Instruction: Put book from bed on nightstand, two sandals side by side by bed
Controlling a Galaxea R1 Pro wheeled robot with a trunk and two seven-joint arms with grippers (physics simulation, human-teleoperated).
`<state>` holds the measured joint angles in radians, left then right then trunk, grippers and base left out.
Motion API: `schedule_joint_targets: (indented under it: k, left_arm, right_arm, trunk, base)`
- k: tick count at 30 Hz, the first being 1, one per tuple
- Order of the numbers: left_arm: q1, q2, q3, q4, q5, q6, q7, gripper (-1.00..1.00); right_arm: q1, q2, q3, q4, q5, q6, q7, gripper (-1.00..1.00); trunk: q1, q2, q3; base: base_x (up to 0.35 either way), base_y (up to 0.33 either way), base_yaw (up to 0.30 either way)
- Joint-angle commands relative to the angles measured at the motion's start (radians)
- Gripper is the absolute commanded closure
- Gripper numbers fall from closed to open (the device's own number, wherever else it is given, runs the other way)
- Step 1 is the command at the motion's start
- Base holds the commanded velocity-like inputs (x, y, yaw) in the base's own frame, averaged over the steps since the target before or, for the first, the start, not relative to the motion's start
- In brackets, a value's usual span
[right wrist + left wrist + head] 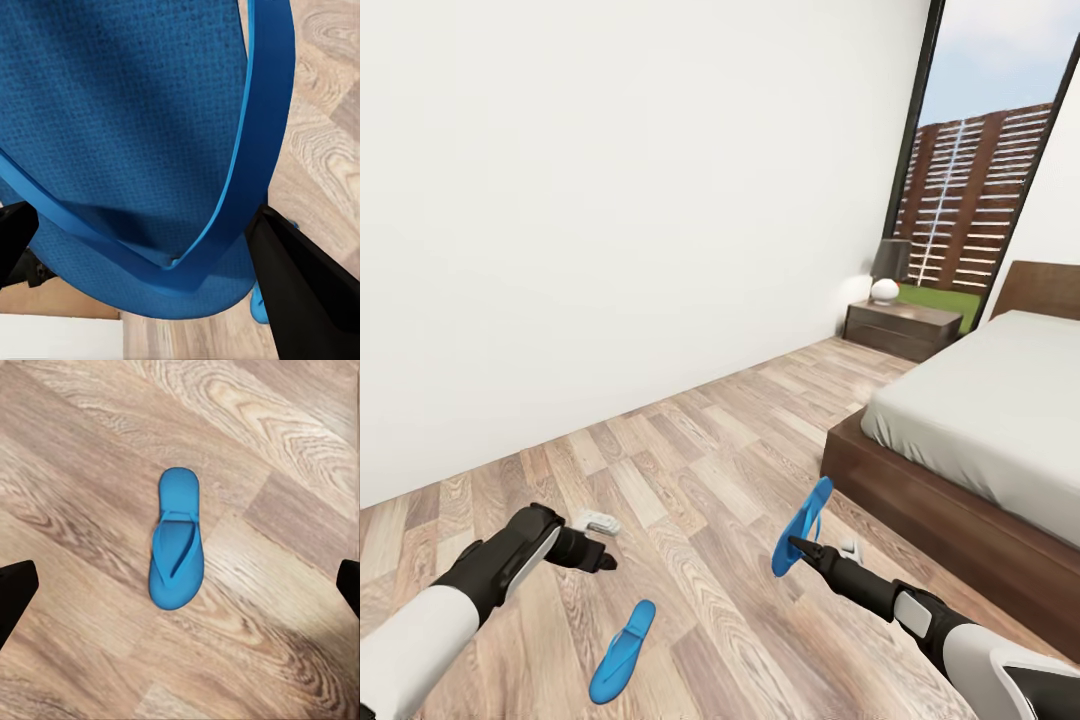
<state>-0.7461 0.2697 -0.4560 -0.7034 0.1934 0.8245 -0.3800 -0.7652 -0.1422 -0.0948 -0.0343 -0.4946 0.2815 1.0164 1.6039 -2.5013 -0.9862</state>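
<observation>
The right hand [800, 545] grips one sandal [803, 525] aloft beside the bed [920, 500]; the left hand [605, 562], open, hovers above the other sandal [624, 651]. Lower it parallel, close alongside.

The wood-plank floor [700, 470] carries one blue sandal [623, 651] lying flat at lower left of centre, and the bed [980, 440] at right.

Open floor [690, 470] (bare planks) — bed [960, 470] rightward
</observation>
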Motion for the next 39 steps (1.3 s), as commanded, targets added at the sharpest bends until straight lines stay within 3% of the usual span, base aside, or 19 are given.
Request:
schedule_joint_targets:
  k: [1,5,9,26,39]
  left_arm:
    - [-0.001,0.000,0.029,-0.001,0.010,-0.002,0.003,-1.00]
    - [-0.002,-0.007,0.076,-0.001,0.009,-0.008,0.002,-1.00]
    - [-0.003,-0.016,0.091,-0.002,0.007,-0.009,0.001,-1.00]
    - [-0.005,-0.027,0.099,-0.013,0.005,-0.010,0.005,-1.00]
    - [-0.007,-0.024,0.099,-0.016,0.005,-0.013,0.006,-1.00]
  right_arm:
    - [0.000,0.000,-0.009,0.000,0.003,0.012,0.019,1.00]
    - [0.000,0.000,-0.009,0.000,0.004,0.012,0.052,1.00]
    - [0.000,-0.001,-0.009,0.000,0.005,0.012,0.066,1.00]
    - [-0.001,-0.004,-0.010,0.001,0.008,0.013,0.078,1.00]
    - [0.000,-0.023,-0.009,0.001,0.008,0.013,0.122,1.00]
  trunk:
    - [0.000,-0.001,-0.005]
    - [0.002,-0.002,-0.020]
    - [0.004,-0.003,-0.036]
    - [0.011,-0.007,-0.102]
    - [0.017,-0.010,-0.152]
  base:
    - [0.000,0.000,0.000]
    - [0.000,0.000,0.000]
    - [0.000,0.000,0.000]
    - [0.000,0.000,0.000]
    - [0.000,0.000,0.000]
